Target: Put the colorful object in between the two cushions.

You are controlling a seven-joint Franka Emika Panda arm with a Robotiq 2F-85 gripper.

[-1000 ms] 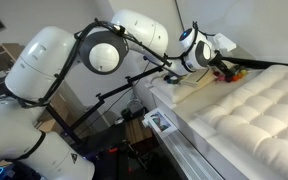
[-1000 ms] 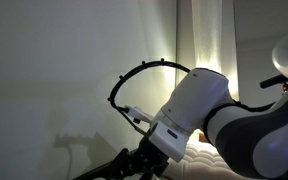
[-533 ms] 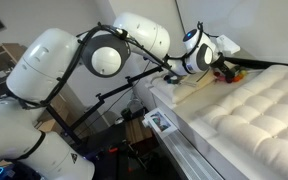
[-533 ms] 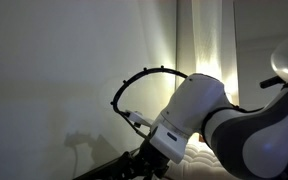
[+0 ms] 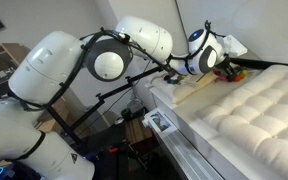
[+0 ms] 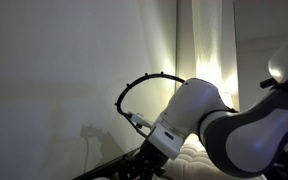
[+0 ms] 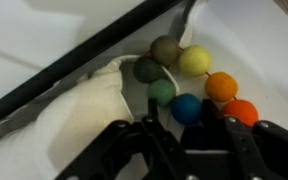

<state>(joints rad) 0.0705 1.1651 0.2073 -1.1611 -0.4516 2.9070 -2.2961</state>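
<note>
Beads [image 7: 195,62] are lying curled against the edge of the smooth cushion [image 7: 74,110]; your tool [image 7: 189,130] is hovering right over them, and I cannot tell whether it is gripping.

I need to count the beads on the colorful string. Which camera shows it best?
The wrist view: the colorful string lies close up, its beads distinct against a white surface. In an exterior view it is just a small reddish speck by the end effector; the arm blocks it elsewhere.

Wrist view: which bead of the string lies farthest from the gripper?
The dull brownish bead, beside the yellow bead; all others lie lower, closer to the gripper.
</note>
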